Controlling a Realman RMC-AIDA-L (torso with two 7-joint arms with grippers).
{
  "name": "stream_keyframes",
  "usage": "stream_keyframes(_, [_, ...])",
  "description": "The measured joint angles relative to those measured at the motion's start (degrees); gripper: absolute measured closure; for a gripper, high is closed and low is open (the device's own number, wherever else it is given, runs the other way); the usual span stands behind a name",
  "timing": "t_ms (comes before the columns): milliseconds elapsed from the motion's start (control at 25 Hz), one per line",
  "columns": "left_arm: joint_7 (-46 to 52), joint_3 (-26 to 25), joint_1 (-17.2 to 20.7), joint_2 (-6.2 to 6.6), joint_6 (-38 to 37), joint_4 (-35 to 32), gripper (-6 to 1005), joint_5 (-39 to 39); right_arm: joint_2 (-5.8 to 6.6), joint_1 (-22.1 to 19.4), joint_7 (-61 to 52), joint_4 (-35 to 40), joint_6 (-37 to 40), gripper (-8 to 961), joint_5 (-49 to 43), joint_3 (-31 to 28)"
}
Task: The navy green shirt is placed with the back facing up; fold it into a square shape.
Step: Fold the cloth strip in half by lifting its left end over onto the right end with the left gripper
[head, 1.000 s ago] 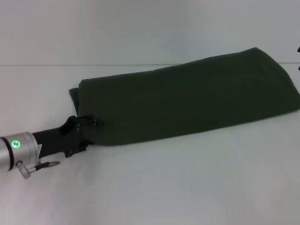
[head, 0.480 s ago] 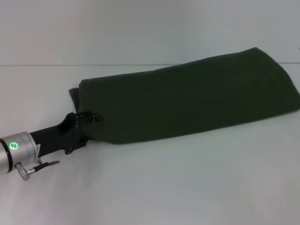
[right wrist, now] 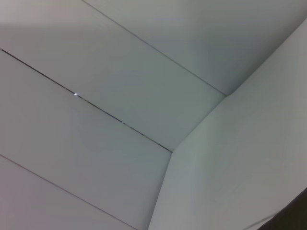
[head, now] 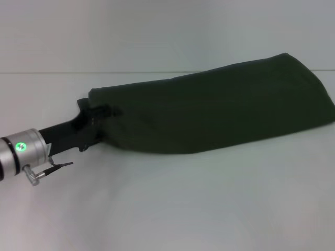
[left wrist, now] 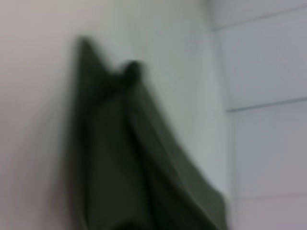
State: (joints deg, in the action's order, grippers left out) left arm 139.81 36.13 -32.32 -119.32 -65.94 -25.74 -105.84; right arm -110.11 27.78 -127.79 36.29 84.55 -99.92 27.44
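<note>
Plain white tabletop [head: 167, 209] w/ a pale wall behind it, meeting along a faint line. On the table lies the navy green shirt [head: 220, 112], a big dark olive tee of soft matte fabric, already folded into a long band running from my left side up and away to the right edge of the head view. Its right end sits higher and looks thicker; the left end is lower, w/ a small flap of cloth poking out behind.

My left gripper [head: 99, 116], black fingers on a silver wrist w/ a green light, is at the shirt's left end, touching the fabric at the near corner. Fingers look part open at the cloth edge there. Left wrist cam is blurred: just dark green folds [left wrist: 129, 163] against white.

Right gripper isn't visible in the head view; its wrist cam faces white wall panels [right wrist: 120, 96], so can't tell its fingers.
</note>
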Motion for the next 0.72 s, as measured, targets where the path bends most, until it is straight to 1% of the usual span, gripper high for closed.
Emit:
stream_keyframes(120, [-1.6, -0.45, 1.31, 0.07, -3.31, 0.1, 353, 1.5, 0.03, -0.06, 0.0, 0.0, 0.05, 38, 0.0, -0.16])
stream_keyframes(240, [1.93, 1.32, 1.83, 1.21, -2.08, 2.05, 354, -1.02, 0.04, -0.24, 0.0, 0.0, 0.06, 38, 0.0, -0.49])
stream_keyframes(320, [3.49, 1.55, 1.9, 1.68, -1.57, 3.11, 354, -2.28, 0.05, -0.34, 0.0, -0.02, 0.02, 38, 0.0, -0.65])
stream_keyframes(440, [5.04, 1.57, 1.72, 1.77, -1.03, 3.32, 354, -3.95, 0.12, -0.41, 0.0, -0.07, 0.01, 38, 0.0, -0.72])
stream_keyframes(600, [6.97, 1.57, 0.12, 1.79, 0.62, 3.42, 354, -6.69, 0.16, -0.38, 0.0, -0.09, 0.0, 39, 0.0, -0.72])
stream_keyframes(720, [7.31, 1.63, -1.02, 1.8, 2.63, 3.72, 354, -6.94, 0.21, -0.35, -0.02, -0.09, 0.11, 39, 0.0, -0.73])
